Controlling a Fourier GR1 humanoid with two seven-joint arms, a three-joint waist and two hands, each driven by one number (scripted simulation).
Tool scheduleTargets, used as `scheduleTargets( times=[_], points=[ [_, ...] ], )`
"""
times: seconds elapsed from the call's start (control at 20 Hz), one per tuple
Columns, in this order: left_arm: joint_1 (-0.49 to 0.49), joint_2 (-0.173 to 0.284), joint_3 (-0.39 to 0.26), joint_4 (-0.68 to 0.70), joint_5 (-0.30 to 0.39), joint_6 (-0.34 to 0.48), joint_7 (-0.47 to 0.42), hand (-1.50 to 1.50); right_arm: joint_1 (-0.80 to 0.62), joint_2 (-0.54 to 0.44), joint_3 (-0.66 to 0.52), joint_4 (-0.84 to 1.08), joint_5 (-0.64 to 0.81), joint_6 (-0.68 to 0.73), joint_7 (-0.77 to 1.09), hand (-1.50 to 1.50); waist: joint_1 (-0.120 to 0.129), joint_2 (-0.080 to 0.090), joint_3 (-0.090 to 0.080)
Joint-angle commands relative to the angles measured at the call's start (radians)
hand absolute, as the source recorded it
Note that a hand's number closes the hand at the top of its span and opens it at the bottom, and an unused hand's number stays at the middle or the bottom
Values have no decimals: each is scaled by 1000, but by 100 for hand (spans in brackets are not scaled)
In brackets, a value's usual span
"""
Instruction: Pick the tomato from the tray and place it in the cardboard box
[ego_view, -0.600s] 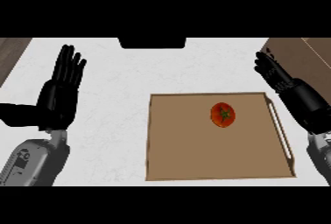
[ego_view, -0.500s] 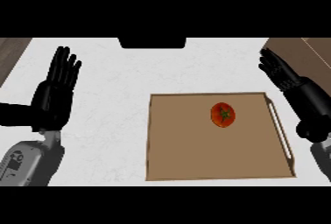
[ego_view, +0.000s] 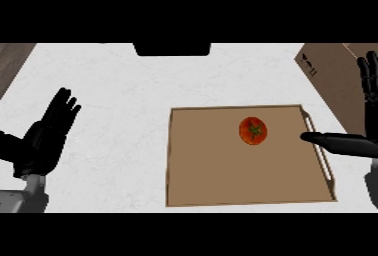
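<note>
The tomato (ego_view: 253, 130) lies inside the tray (ego_view: 221, 185), in its far half, a little right of the middle and well clear of the right rim, and nothing holds it. Its long axis runs near to far, with the green stem mark facing up at you. Your right robot hand (ego_view: 347, 144) is the nearer one by a wide margin: the thumb reaches in over the tray's right rim, its tip just to the right of the tomato and slightly nearer to you, with a clear gap between them. The fingers (ego_view: 367, 75) of that robot hand stand straight and spread well away from the thumb, up against the cardboard box (ego_view: 332, 75), so the robot hand is apart and holds nothing. The tomato therefore lies to the left of the right robot hand, and a touch farther away; I judge that the coming move is a short shift leftward and down so that thumb and fingers come to either side of the tomato across its narrow width. The box stands at the far right of the surface (ego_view: 118, 100), just beyond the tray's right rim, so the carry afterwards looks short. Your left robot hand (ego_view: 46, 136) rests with fingers straight at the left, over the white surface, well apart from the tray, and has no part in this.
</note>
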Motion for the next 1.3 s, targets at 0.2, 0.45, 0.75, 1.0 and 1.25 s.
scheduleTargets(
  times=[0.2,0.45,0.75,1.0,1.25],
  points=[
    [99,57,62,-61,51,-82,42,0,227,-10,46,-181,187,6,-247,-150,5,1,-3],
    [113,49,39,-80,44,-73,48,0,243,-252,60,-215,444,1,41,-150,11,-4,-9],
    [103,47,36,-76,32,-73,60,0,223,-364,166,-356,641,123,424,-150,9,-1,-9],
    [64,47,41,-99,25,-66,89,0,58,-271,355,-419,724,265,773,-150,35,5,-6],
    [96,41,76,-72,48,-124,74,0,-48,-162,399,-375,670,409,949,-150,23,4,-4]
  ],
)
